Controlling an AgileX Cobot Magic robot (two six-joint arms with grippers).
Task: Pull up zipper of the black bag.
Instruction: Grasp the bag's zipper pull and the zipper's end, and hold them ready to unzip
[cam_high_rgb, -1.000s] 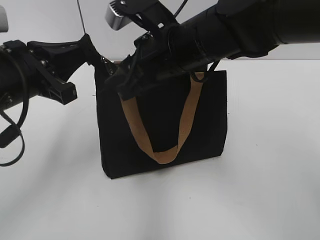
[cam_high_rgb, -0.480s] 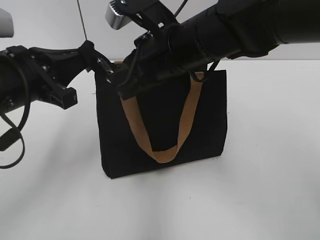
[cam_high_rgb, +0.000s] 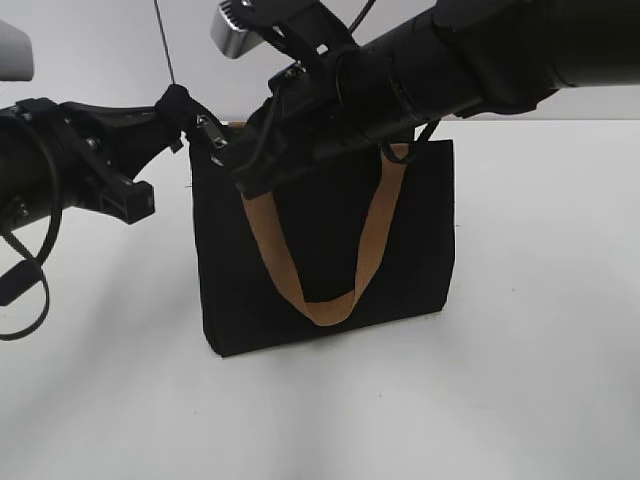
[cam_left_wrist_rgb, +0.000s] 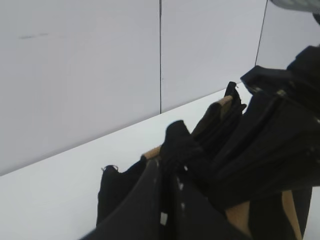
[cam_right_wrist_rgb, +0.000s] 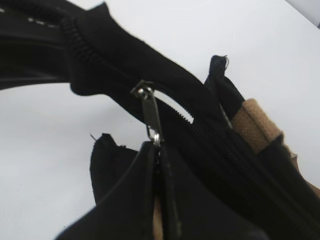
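My right gripper (cam_right_wrist_rgb: 156, 150) is closed on the silvery metal zipper pull (cam_right_wrist_rgb: 150, 112) of the rectangular black fabric bag (cam_high_rgb: 320, 250); my left gripper (cam_high_rgb: 185, 108) pinches the bag's top corner.

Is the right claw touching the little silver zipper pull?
Touching. In the right wrist view the right claw is shut on the ring at the bottom of the silver zipper pull, with no gap showing, on the black bag.

Left gripper (cam_high_rgb: 182, 108) sits slightly lower than 1 s ago, lowering the bag (cam_high_rgb: 325, 245) top-left corner with it. Zipper (cam_high_rgb: 213, 136) pull now lies lower and right of that gripper tip. Left arm body shifts slightly down. Right gripper (cam_high_rgb: 245, 172) barely shifts.
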